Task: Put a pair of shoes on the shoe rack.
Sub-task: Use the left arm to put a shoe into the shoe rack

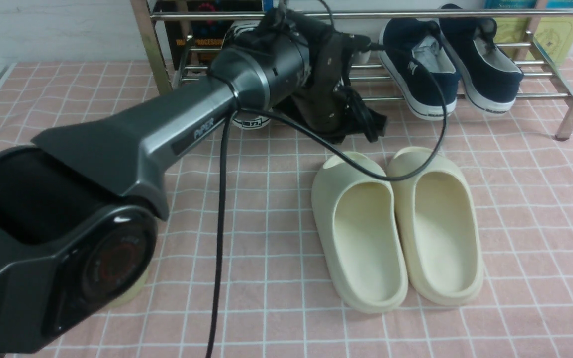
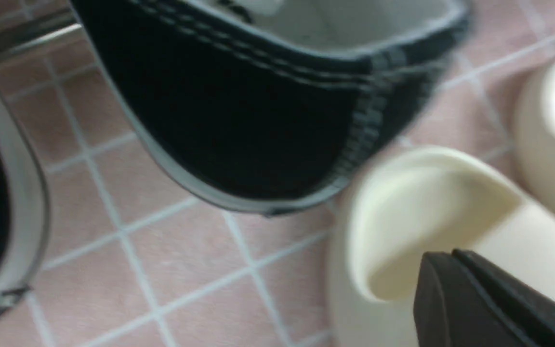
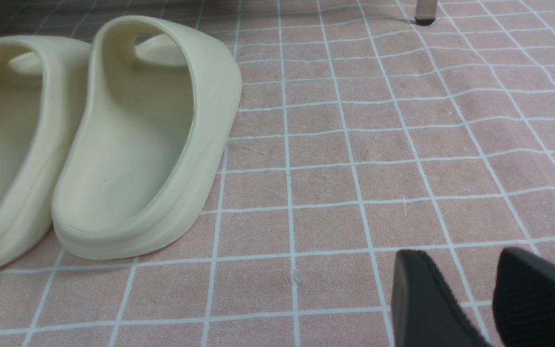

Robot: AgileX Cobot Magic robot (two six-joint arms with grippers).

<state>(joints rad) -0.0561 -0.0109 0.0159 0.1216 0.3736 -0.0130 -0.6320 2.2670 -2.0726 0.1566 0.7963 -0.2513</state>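
Pink checked cloth, left arm (image 1: 177,129) reaching diagonally forward, jaws (image 2: 460,299) pressed together.

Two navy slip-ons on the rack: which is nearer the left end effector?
The left navy slip-on. It sits between the left end effector and the other slip-on, with the black cable crossing in front.

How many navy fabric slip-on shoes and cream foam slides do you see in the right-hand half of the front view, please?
Navy fabric slip-on shoes: 2
Cream foam slides: 2
Total: 4
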